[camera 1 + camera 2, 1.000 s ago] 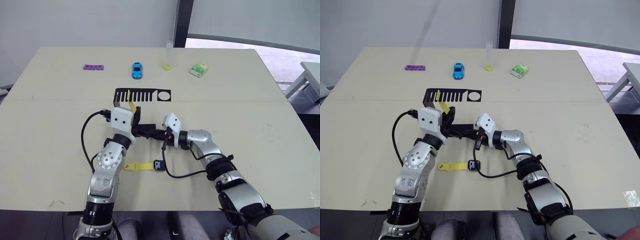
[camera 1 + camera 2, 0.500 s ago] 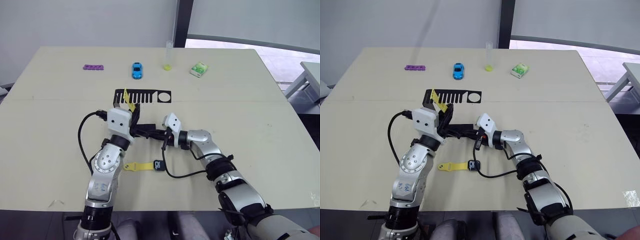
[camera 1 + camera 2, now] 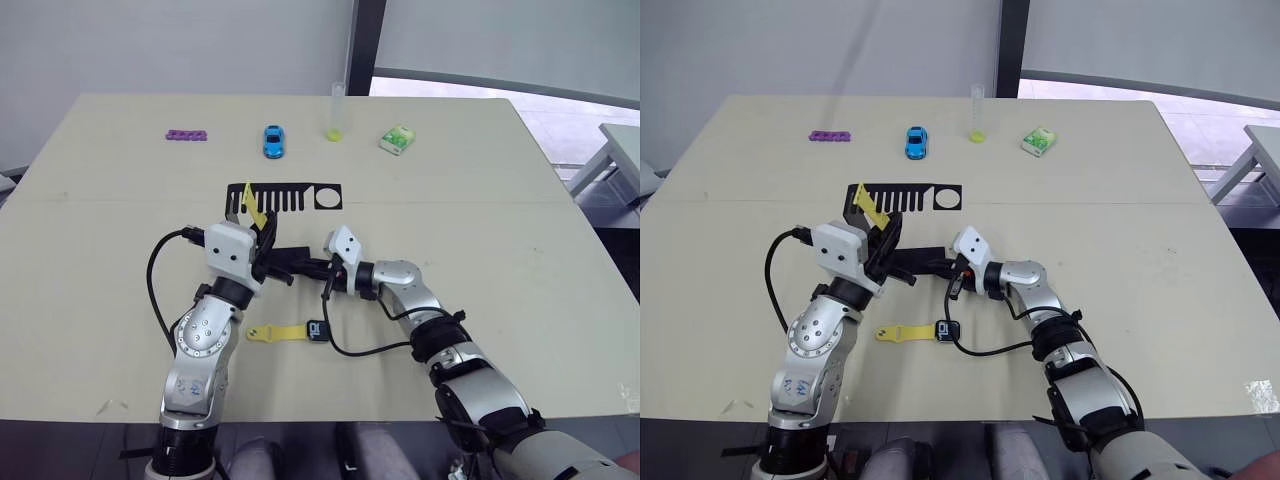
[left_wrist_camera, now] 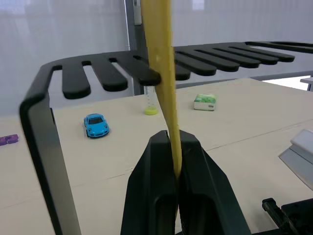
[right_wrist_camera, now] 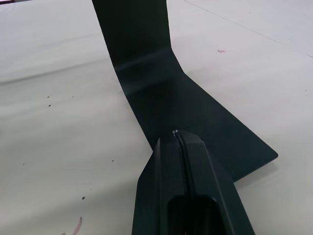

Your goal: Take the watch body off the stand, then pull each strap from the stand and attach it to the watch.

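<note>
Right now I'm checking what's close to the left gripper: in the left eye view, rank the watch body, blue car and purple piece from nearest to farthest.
From the left gripper, which pinches a yellow strap:
1. Watch body, on the table toward the robot, with the other strap attached.
2. Blue car, past the stand, near the far edge.
3. Purple piece, far edge, further to the robot's left.

Strap [image 4: 161, 73] top cut off; lower end perhaps between fingers [image 4: 151, 196].
</note>
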Robot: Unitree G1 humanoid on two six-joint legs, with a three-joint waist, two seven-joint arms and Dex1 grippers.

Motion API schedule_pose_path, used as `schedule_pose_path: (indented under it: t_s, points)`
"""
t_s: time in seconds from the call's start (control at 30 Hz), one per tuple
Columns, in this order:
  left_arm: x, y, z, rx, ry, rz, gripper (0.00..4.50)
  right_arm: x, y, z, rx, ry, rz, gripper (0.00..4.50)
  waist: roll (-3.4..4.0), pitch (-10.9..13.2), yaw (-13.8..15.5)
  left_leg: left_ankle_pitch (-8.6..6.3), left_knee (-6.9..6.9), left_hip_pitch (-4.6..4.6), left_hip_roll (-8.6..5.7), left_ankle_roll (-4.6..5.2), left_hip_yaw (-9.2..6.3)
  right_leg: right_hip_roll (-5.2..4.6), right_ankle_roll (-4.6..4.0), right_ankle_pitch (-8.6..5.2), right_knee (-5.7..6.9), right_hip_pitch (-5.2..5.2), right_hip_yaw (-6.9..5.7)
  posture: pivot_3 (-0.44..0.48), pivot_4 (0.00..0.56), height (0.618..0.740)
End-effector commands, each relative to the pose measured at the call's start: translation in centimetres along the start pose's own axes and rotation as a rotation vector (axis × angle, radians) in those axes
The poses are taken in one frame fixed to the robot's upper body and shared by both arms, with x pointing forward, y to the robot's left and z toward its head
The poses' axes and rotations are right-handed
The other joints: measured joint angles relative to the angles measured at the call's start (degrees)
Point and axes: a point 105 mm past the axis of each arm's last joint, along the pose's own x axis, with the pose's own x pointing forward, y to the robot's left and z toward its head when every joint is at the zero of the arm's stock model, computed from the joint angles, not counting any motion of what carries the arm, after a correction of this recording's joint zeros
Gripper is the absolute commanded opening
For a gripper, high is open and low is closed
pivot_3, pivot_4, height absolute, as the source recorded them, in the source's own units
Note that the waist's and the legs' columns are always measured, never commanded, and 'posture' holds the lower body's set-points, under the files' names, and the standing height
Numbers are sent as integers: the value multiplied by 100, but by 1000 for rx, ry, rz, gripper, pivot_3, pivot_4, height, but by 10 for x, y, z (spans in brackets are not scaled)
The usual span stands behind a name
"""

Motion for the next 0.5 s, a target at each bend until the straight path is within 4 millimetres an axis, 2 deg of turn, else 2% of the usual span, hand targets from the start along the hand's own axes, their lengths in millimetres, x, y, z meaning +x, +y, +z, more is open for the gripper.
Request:
schedule_pose_path:
  t_s: [0.03, 0.37, 0.5]
  points:
    - [3, -2, 10, -1, -35, -12, 43, -1, 5, -25, 78, 63, -19, 0, 0, 0, 2, 0, 0, 0, 0, 0, 0, 0, 0, 0, 0, 0, 0, 0, 150, 740]
    - [7, -3, 20, 9, -40, -79, 43, 1, 7, -27, 106, 79, -21, 0, -6, -4, 1, 1, -2, 2, 1, -1, 0, 0, 0, 0, 0, 2, 0, 0, 150, 740]
    - [6, 2, 24, 11, -48, -70, 43, 1, 8, -30, 117, 90, -20, 0, -7, -5, -1, 1, -2, 2, 1, -1, 0, 0, 0, 0, -1, 1, -1, 0, 150, 740]
